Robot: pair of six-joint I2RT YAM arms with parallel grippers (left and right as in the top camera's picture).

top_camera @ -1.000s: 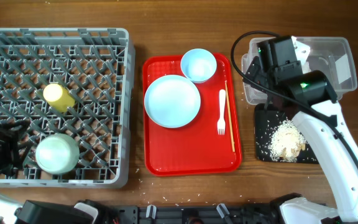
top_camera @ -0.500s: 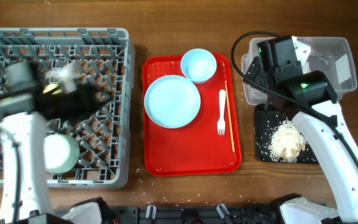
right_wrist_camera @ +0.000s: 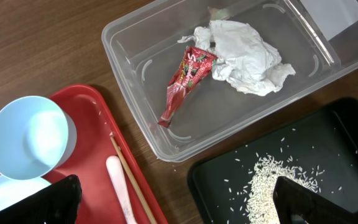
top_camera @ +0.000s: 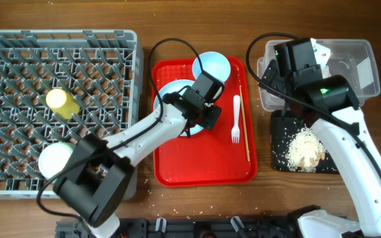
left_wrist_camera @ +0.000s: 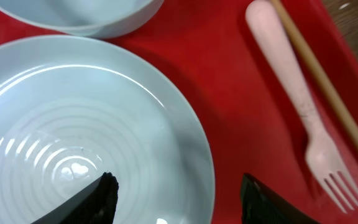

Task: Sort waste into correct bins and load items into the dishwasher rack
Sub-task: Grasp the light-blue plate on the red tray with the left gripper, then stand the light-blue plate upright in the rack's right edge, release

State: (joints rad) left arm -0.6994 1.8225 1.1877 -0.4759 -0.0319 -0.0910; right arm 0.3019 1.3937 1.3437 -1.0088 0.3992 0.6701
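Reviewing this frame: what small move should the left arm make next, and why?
Probably lower the left gripper and close on the plate rim. Its open jaws straddle the plate's right edge above the red tray, it holds nothing, and the plate is not yet in the rack.

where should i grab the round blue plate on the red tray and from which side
Pinch the round blue plate by its right rim, nearest the fork, coming down with one finger inside and one outside. It lies flat on the red tray, so only the rim offers a bite, and the bowl crowds its far edge. The left gripper hangs open there.
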